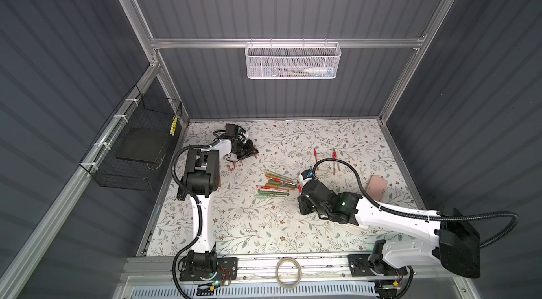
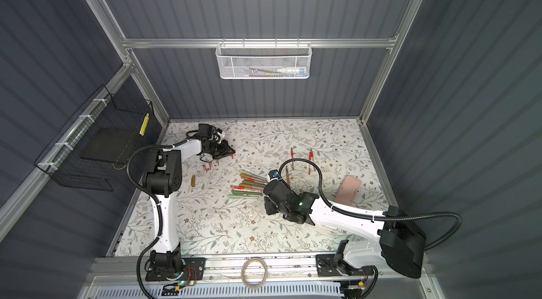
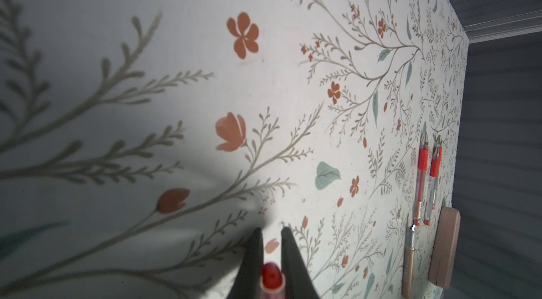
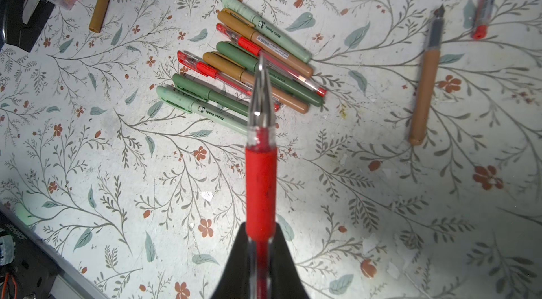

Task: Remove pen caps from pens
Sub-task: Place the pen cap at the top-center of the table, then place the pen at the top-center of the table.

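Overhead look at a floral worktop [image 1: 234, 224] with two robot arms. Near the middle, a heap of capped pens [image 1: 275, 186]: green, mustard, and clear with red. Just at 3 o'clock of the heap, right fingers [image 4: 261, 241] clamped narrow on a clear red pen [image 4: 261, 183], already bare, metal tip aimed over the heap. Well apart at 10 o'clock, left fingers [image 3: 269, 231] set narrow around a red cap [image 3: 272, 277], probably from that pen, low over the worktop near loose red caps [image 1: 234, 165]. At 1 o'clock, uncapped red pens [image 1: 335, 155]; at 3 o'clock, a pink case [image 1: 377, 189]. Possible trouble from here: cap let go carelessly, bouncing or rolling toward the worktop edge; bare tip dragged across the heap or worktop during set-down, leaving ink; pen twisting in a grip on smooth barrel behind the rubber sleeve; pen laid among capped ones and mistaken later.
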Motion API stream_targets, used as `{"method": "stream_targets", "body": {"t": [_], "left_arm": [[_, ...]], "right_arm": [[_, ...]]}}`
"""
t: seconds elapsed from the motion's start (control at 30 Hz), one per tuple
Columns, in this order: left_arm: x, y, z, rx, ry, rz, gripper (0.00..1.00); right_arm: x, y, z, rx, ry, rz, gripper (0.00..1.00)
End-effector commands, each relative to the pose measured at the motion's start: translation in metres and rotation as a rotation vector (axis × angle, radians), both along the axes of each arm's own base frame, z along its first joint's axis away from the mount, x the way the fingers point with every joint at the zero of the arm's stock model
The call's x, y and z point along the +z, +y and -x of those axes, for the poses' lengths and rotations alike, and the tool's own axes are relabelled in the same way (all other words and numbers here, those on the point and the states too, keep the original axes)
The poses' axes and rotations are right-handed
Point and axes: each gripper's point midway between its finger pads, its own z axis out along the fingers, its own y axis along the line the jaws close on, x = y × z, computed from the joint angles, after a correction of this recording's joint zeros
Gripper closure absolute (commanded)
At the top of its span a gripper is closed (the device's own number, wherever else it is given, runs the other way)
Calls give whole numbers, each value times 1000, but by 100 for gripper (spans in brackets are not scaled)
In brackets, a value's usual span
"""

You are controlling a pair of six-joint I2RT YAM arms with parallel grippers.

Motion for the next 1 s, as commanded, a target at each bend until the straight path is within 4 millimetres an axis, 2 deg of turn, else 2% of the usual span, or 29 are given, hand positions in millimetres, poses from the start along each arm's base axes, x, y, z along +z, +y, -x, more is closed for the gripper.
{"method": "stream_targets", "body": {"t": [0.0,0.07,0.17,0.33,0.5,0.6,0.83,0.97], "left_arm": [[-3,5,9,9,33,-49,78],[5,7,10,22,27,-59,68],[20,9,13,35,8,-62,60],[50,12,19,49,-42,-65,53],[82,19,34,58,-117,-85,47],[101,24,52,58,-171,-92,37],[169,36,101,15,-434,-124,13],[189,44,126,-6,-541,-150,6]], "right_arm": [[0,-7,-3,-35,-11,8,100],[3,-9,-4,-37,-18,14,100],[8,-15,-9,-49,-23,28,100],[18,-30,-19,-80,-26,17,100],[27,-52,-34,-120,-15,10,100],[29,-69,-49,-142,7,17,100],[38,-99,-100,-161,28,55,100],[35,-109,-134,-169,45,86,100]]}}
